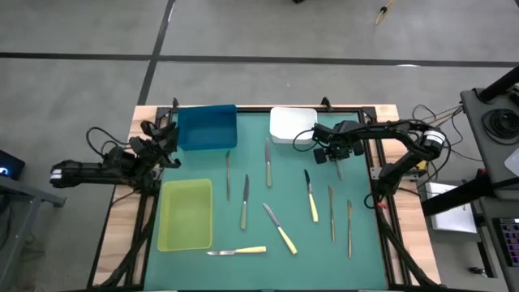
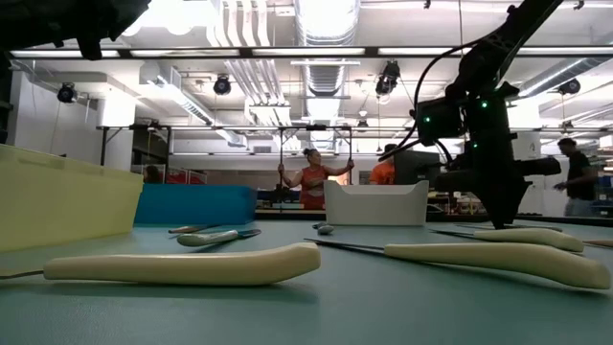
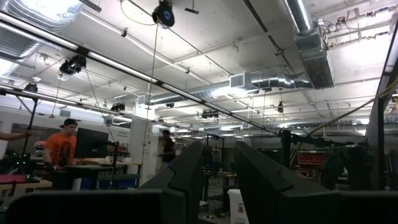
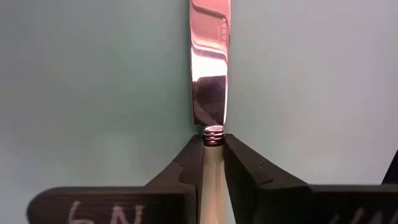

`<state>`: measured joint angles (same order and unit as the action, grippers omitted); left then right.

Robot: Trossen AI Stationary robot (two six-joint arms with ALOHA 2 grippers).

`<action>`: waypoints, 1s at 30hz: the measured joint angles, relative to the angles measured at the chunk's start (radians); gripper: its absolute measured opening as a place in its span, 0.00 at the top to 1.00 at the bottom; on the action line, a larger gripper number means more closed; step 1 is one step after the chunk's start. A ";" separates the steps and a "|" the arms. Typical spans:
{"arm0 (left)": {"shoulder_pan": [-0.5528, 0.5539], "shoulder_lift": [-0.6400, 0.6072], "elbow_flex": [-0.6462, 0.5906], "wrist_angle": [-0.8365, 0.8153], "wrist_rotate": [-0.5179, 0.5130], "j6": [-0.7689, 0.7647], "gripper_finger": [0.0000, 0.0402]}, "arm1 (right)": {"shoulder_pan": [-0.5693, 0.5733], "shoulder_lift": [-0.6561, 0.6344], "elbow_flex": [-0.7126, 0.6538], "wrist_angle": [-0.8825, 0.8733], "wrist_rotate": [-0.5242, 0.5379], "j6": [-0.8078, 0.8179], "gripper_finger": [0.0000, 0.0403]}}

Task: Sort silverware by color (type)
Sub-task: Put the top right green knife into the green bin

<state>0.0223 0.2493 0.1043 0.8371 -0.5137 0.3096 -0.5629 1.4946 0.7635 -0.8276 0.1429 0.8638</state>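
Several slim utensils lie flat on the green mat: grey ones [image 1: 246,203], [image 1: 268,162], [image 1: 332,212] and pale-yellow-handled knives [image 1: 311,196], [image 1: 280,229], [image 1: 237,252]. My right gripper [image 1: 336,154] [image 4: 212,140] is down at the mat to the front right of the white tray, shut on another yellow-handled knife [image 4: 210,62]. My left gripper [image 1: 166,138] [image 3: 217,180] waits at the table's left edge beside the blue tray. It points upward and its fingers are slightly open on nothing. My right gripper pinches the knife's pale handle [image 4: 211,168] between its two fingers, right behind the ringed collar where the blade starts. The fingers point down and stand across the knife. The blade [image 1: 339,169] sticks out to one side of the fingertips; whether its tip touches the mat, I cannot tell.
A blue tray [image 1: 207,127] and a white tray [image 1: 292,124] stand at the far edge of the mat, and a yellow-green tray [image 1: 186,215] on the left. The table frame's black rails run along both sides. People stand in the room beyond the table.
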 joint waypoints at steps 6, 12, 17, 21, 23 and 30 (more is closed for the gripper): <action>0.000 0.000 0.000 0.000 0.000 0.000 0.81 | -0.001 -0.047 -0.005 -0.017 0.022 0.001 0.91; 0.000 0.000 0.000 0.004 0.000 0.000 0.81 | -0.001 -0.160 -0.005 -0.067 0.067 0.020 0.92; 0.000 0.000 0.000 0.005 0.000 0.000 0.81 | -0.001 -0.276 -0.004 -0.060 0.139 0.044 0.93; 0.000 0.000 0.000 0.006 0.000 0.000 0.81 | -0.001 -0.374 0.001 -0.049 0.192 0.054 0.94; 0.000 0.000 0.000 0.007 0.000 0.000 0.81 | 0.009 -0.421 0.004 -0.046 0.226 0.054 0.96; 0.000 0.000 0.000 0.008 0.000 0.000 0.81 | 0.078 -0.557 0.007 0.041 0.287 0.053 0.98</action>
<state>0.0223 0.2491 0.1043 0.8455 -0.5135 0.3092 -0.4851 0.9373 0.7708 -0.7865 0.4297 0.9170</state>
